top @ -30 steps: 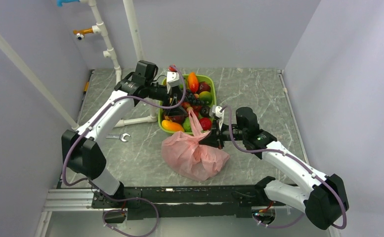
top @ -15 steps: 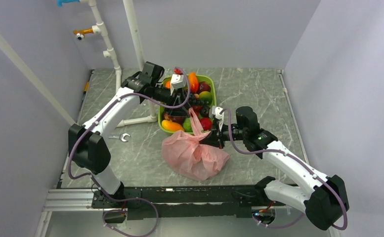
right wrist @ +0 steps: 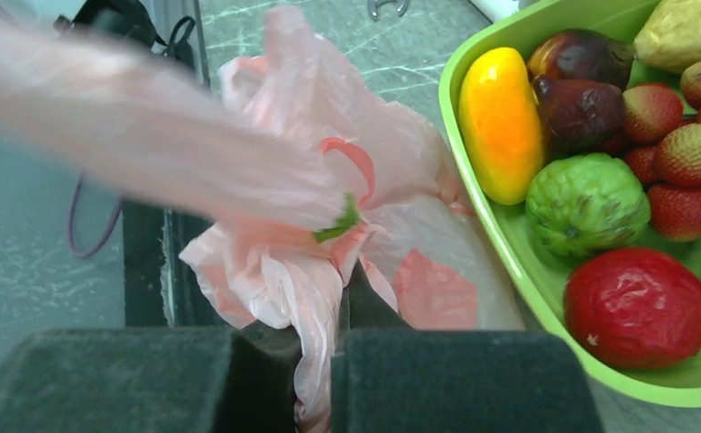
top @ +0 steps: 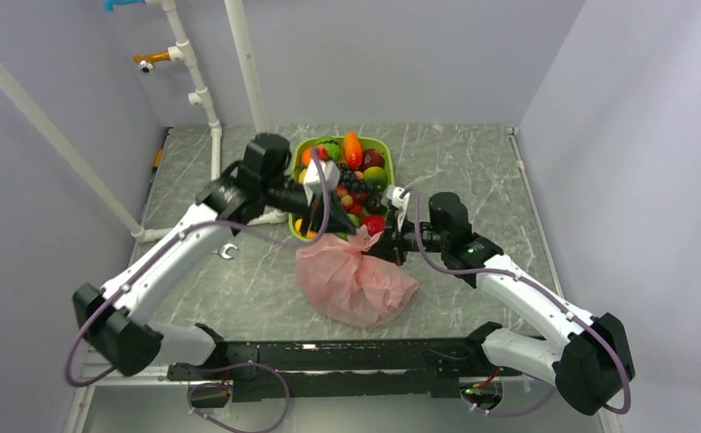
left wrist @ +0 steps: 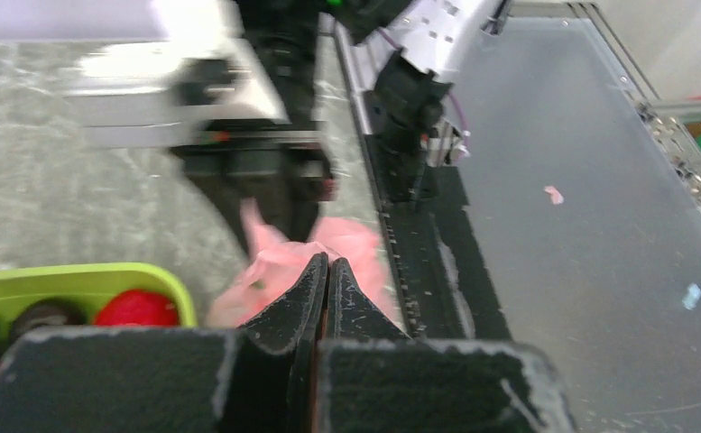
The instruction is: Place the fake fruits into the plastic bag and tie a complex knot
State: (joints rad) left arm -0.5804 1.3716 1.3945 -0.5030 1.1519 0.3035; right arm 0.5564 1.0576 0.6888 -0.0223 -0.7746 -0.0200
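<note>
Top external view: the plastic bag (top: 355, 284) is lying at 6 o'clock of the green tray (top: 388, 155) — fake fruits (top: 354, 149) are filling that tray. The right gripper (top: 390, 245) is pinching the bag's neck; the left gripper (top: 350, 227) is sitting fully closed beside it — grip unclear.

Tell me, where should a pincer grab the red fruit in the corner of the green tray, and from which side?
Probably across its widest middle, coming straight down from above. The red fruit is rounded and lies low in the tray, with the wall on one side and a bumpy green fruit close beside it, so a sideways approach looks blocked.
</note>
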